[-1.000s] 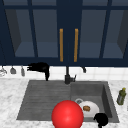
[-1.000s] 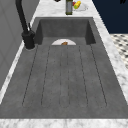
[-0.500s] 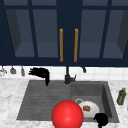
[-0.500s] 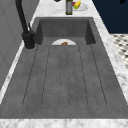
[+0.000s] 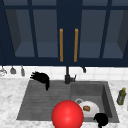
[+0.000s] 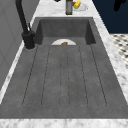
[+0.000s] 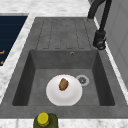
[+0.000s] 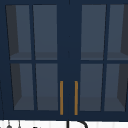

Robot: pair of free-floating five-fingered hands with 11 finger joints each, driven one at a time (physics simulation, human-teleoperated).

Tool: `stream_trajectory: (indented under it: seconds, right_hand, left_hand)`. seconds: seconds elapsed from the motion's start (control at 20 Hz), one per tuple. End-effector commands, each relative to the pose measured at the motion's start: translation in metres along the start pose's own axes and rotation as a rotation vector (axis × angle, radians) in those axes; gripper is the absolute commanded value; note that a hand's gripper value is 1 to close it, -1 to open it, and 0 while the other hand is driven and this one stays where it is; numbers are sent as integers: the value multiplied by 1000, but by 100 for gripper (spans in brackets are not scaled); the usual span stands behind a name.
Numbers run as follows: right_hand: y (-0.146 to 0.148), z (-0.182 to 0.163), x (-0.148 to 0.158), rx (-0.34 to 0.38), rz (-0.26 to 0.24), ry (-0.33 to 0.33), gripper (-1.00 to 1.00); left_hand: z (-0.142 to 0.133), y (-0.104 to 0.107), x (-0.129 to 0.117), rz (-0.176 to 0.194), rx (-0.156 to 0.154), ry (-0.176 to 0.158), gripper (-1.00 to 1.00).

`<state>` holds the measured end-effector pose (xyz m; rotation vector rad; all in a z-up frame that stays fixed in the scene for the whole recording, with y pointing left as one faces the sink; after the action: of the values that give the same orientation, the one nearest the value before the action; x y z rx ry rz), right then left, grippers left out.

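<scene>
Front view: I see the left hand hanging in the air above the back left of the drainboard, just left of the black faucet. Its fingers fan out toward the left and are spread apart; the thumb points straight down, and the hand holds nothing. I see the right hand low at the front right corner of the sink basin, over the front rim; it reads as a dark rounded shape and I cannot tell whether its fingers are apart or together.

Nearest the right hand, a white plate lies flat on the basin floor with a small brown piece of food on it, beside the round drain. In the right side view I see the plate near the basin's middle, clear of all four walls, the food near its centre and the drain just beside its rim.

A red ball sits at the front edge, overlapping the plate's left side. A green bottle stands upright on the marble counter right of the basin. The ribbed drainboard lies bare in the left side view, giving open room beneath the left hand. Above, the glass-fronted wall cabinet has its doors shut, with two orange handles.
</scene>
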<state>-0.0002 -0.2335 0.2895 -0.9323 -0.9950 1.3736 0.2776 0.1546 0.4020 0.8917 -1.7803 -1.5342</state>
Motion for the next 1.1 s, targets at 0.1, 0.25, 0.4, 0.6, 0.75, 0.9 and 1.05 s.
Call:
stream_trajectory:
  seconds: [0.1,0.25,0.4,0.6,0.75,0.9,1.05]
  right_hand:
    - [0,0,0,0,0,0,0]
    - [0,0,0,0,0,0,0]
    - [0,0,0,0,0,0,0]
    - [0,0,0,0,0,0,0]
    - [0,0,0,0,0,0,0]
    - [0,0,0,0,0,0,0]
    - [0,0,0,0,0,0,0]
  left_hand:
    - [7,-30,-5,25,-5,-149,-100]
    - [10,-44,-7,26,-1,-188,-100]
    - [13,-59,-9,27,3,-227,-100]
    - [17,-78,-11,30,3,-281,-100]
    - [21,-86,-12,41,-6,-319,-100]
    - [23,-95,-13,45,-4,-356,-100]
    - [26,-102,-13,46,1,-393,-100]
